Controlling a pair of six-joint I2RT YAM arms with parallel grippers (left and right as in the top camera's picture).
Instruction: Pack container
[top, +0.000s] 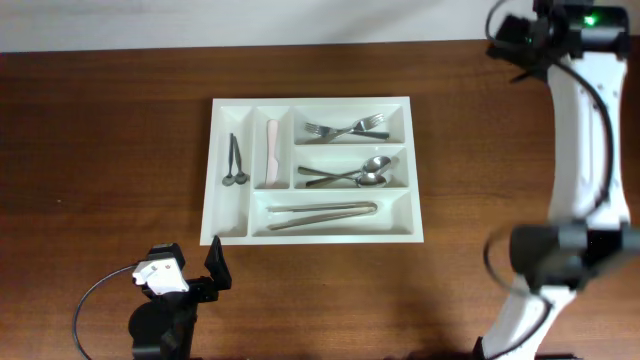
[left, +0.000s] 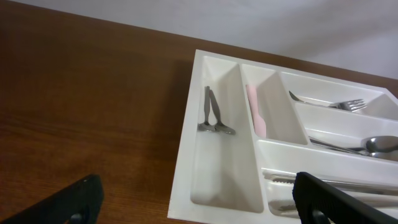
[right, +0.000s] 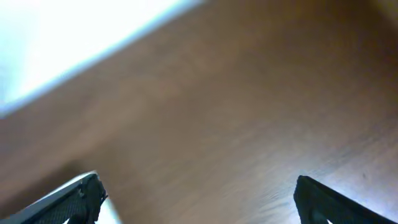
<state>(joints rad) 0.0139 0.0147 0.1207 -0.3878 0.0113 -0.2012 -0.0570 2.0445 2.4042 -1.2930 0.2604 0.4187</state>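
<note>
The white cutlery tray (top: 312, 236) lies mid-table. Its left upright compartment holds two small spoons (top: 234, 166), and the one beside it holds a pale pink knife (top: 271, 155). The long compartments hold forks (top: 346, 129), spoons (top: 352, 176) and tongs (top: 322, 213). My left gripper (top: 192, 260) is open and empty just off the tray's front left corner. In the left wrist view its fingers (left: 198, 190) frame that tray corner (left: 180, 199), the small spoons (left: 211, 118) and the knife (left: 257, 115). My right gripper (top: 507, 40) is open and empty at the far right, over bare table (right: 198, 183).
The brown wooden table (top: 100, 150) surrounds the tray. The right arm (top: 575, 150) rises along the right edge. A white wall runs along the table's far edge (top: 300, 20). The left arm's base and cable (top: 150, 320) sit at the front left.
</note>
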